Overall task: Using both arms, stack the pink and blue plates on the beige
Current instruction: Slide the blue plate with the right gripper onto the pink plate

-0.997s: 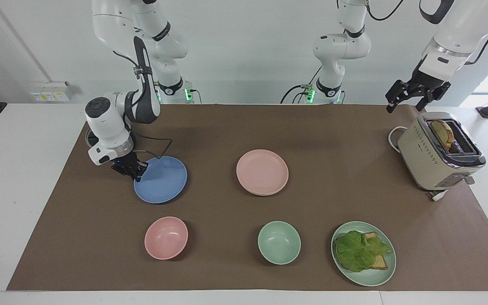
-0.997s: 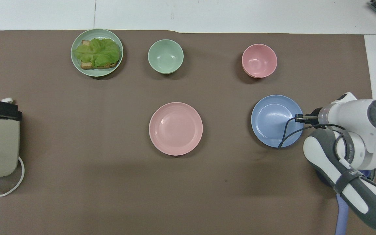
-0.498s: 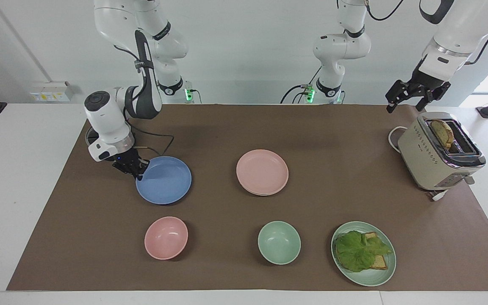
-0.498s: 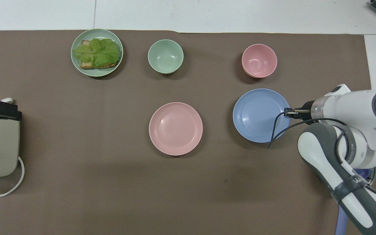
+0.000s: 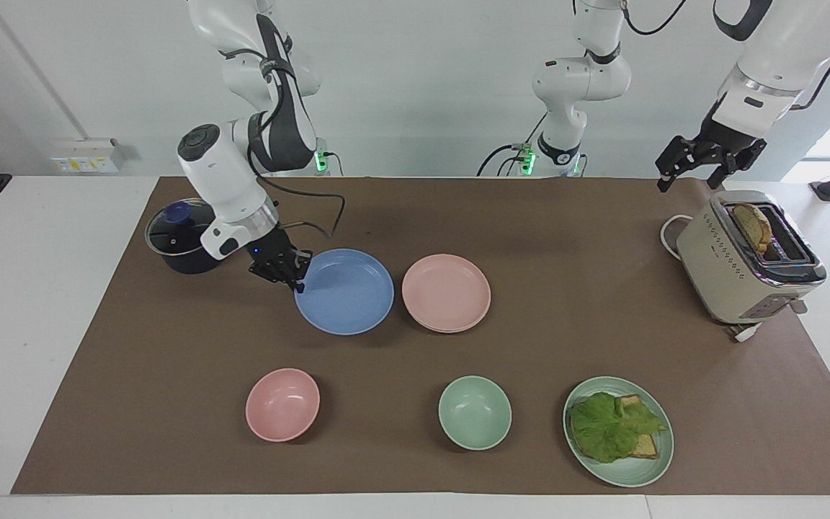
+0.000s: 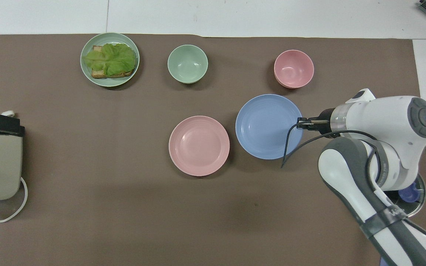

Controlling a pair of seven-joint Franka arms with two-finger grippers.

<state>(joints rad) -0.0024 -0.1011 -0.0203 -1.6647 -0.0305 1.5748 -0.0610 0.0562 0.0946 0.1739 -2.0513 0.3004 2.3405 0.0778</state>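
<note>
- The right gripper (image 5: 295, 280) is pinched shut on the rim of the blue plate (image 5: 344, 291), at the edge toward the right arm's end of the table, and carries it raised well above the brown mat (image 5: 573, 238).
- The blue plate hangs just beside the pink plate (image 5: 446, 293), their rims nearly meeting, on the side toward the right arm's end.
- The pink plate lies flat at the mat's middle; a pale rim showing under its edge in the facing view looks like the beige plate, though I cannot be sure.
- Judgement: held by one edge, the blue plate can sag away from the grip. Keep it level, lift its free rim clear over the pink plate's lip, centre it, then lower before letting go.
- The risk is a nudge that slides the pink plate off its base.
- Farther from the robots than the pink plate stand the pink bowl (image 5: 282, 404) and green bowl (image 5: 474, 412).
- The left gripper (image 5: 708, 160) waits with fingers spread, holding nothing, over the mat's edge by the toaster (image 5: 746, 267).
</note>
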